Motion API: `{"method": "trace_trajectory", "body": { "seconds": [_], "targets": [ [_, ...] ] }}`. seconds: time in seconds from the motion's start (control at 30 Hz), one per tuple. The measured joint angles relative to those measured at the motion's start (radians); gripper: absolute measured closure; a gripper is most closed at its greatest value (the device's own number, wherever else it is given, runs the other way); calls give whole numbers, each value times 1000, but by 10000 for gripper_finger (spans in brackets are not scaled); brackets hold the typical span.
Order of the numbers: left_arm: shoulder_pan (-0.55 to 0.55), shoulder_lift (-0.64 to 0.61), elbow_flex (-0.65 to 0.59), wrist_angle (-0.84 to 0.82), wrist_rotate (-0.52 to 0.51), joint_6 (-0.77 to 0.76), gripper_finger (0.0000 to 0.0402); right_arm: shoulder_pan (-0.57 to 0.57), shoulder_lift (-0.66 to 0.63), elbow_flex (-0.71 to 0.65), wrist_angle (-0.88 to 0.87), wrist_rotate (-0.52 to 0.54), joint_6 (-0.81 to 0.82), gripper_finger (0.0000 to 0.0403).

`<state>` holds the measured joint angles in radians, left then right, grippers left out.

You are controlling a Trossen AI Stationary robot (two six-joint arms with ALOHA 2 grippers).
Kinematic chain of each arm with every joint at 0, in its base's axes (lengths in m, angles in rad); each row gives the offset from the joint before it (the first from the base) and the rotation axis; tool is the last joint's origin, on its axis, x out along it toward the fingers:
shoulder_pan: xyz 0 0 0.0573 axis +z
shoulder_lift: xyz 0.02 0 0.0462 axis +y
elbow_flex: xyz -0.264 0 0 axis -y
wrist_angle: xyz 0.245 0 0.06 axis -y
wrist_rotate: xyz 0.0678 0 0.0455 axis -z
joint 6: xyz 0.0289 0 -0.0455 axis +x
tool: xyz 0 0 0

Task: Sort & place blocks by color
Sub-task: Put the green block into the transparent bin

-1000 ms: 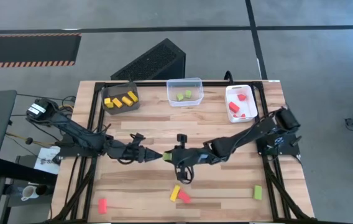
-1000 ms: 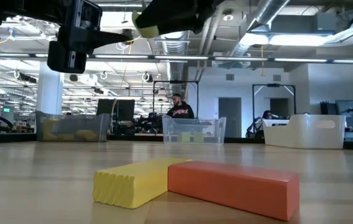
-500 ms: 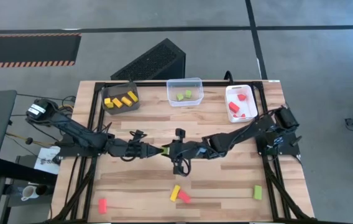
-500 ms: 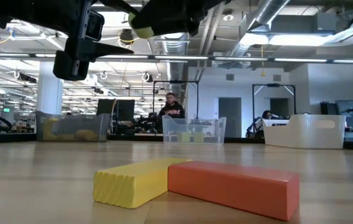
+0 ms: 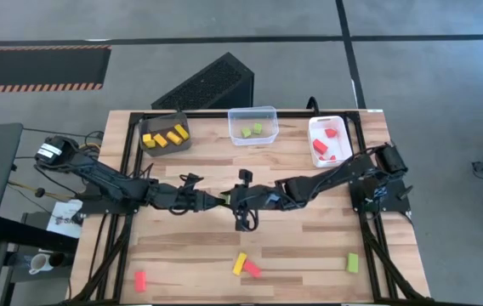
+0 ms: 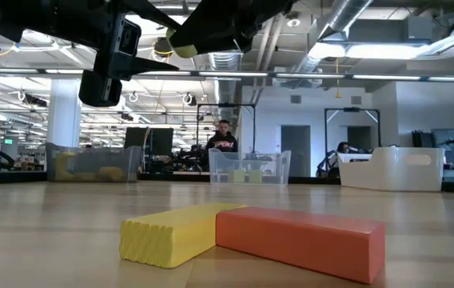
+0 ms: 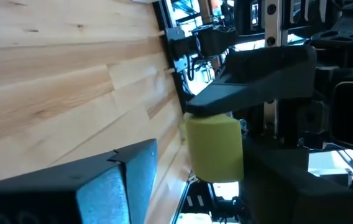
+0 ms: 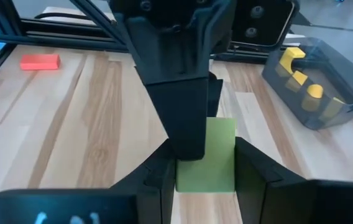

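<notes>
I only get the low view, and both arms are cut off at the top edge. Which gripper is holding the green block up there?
Observer: The right gripper. The right wrist view shows the green block clamped between its fingers.
Operator: And the left one?
Observer: The left gripper is right at the block, facing the right gripper, above the middle of the table.
Operator: Any loose blocks I can't see?
Observer: Yes, a red block lies near the front left corner.
</notes>
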<state>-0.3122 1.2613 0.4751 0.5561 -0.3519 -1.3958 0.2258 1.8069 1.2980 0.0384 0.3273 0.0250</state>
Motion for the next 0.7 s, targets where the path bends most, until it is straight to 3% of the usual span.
{"method": "trace_trajectory", "body": {
  "seconds": [0.7],
  "targets": [
    [55, 0, 2, 7, 39, 32, 291, -26, 0, 0, -6, -43, 0, 273]
  ]
}}
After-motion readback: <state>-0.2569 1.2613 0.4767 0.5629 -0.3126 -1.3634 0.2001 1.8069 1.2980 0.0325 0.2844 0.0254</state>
